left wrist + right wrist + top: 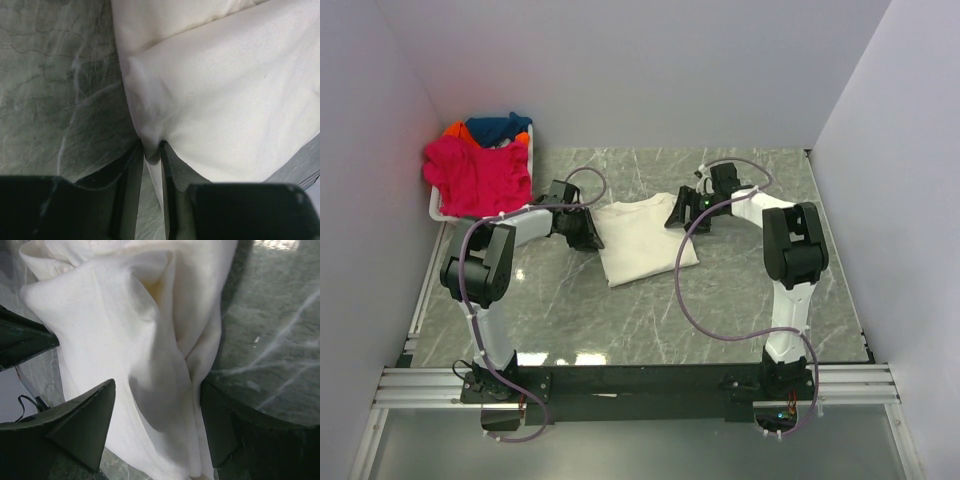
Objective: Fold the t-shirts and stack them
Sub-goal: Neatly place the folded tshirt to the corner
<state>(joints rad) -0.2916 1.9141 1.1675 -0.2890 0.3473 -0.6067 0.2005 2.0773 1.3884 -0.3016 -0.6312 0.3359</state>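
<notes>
At far left, the pink, blue and orange t-shirts (480,175) sat heaped in the basket (436,212), while the cream t-shirt (640,245) lay partly folded in the middle of the desk (620,320). Your left fingers (132,175) were almost together, pinching its left edge. It looked light, limp and prone to sliding, so hems and corners were your best holds. Your right fingers (85,425) stood wide apart astride a bunched fold, gripping nothing.
</notes>
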